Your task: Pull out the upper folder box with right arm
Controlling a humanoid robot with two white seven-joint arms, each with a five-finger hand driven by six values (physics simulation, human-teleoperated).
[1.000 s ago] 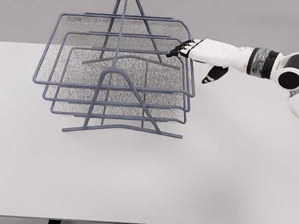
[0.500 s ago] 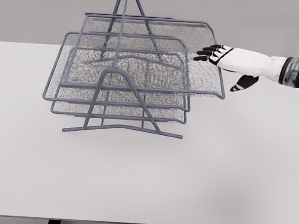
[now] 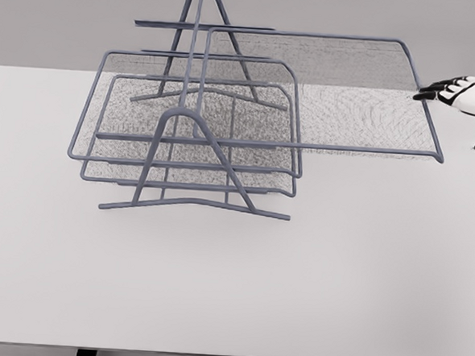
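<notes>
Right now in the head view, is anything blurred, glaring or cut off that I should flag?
Head view: flat, even light with no glare and almost no cast shadows; the grey wire-mesh upper tray shows moiré speckle in its mesh; the white right robot hand with black fingertips is cropped by the right edge; the white table is sharp, and the grey wire rack frame has crisp edges.

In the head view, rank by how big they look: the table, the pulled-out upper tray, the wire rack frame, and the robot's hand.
1. table
2. wire rack frame
3. upper tray, looks close to the frame, so unsure
4. right hand, partly cut off
</notes>
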